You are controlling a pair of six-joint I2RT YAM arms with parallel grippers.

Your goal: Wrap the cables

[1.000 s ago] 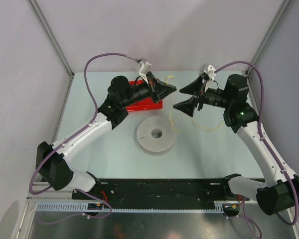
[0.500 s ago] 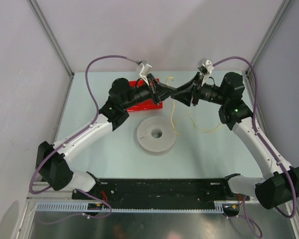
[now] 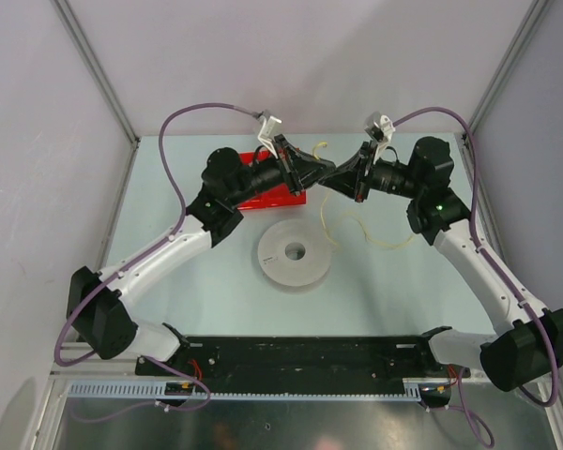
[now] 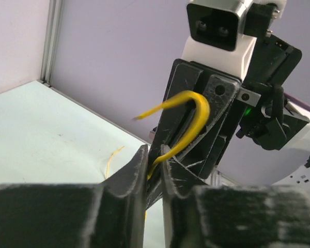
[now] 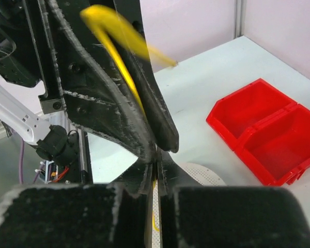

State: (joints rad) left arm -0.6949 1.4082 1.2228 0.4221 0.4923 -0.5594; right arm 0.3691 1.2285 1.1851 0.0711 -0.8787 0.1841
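The thin yellow cable (image 3: pixel 387 244) hangs in loose loops over the table. Its upper part is held up at the back centre, where both grippers meet tip to tip. My right gripper (image 3: pixel 334 180) is shut on the cable (image 5: pixel 116 44), with the strand pinched between its fingers (image 5: pixel 156 168). My left gripper (image 3: pixel 321 174) faces it. Its jaws (image 4: pixel 154 155) stand slightly apart, and the cable (image 4: pixel 194 111) runs through the gap and curls up past the right gripper's fingers. A free cable end (image 3: pixel 317 147) sticks up behind the grippers.
A white perforated spool disc (image 3: pixel 274 255) lies flat below the grippers, mid-table. A red two-compartment bin (image 3: pixel 272 197) sits under the left arm's wrist and shows as the red bin (image 5: pixel 263 129) in the right wrist view. Purple arm cords arch over both arms.
My right gripper has swung left to meet the left one and has gone from wide open to shut on the cable. The left jaws have parted a little.
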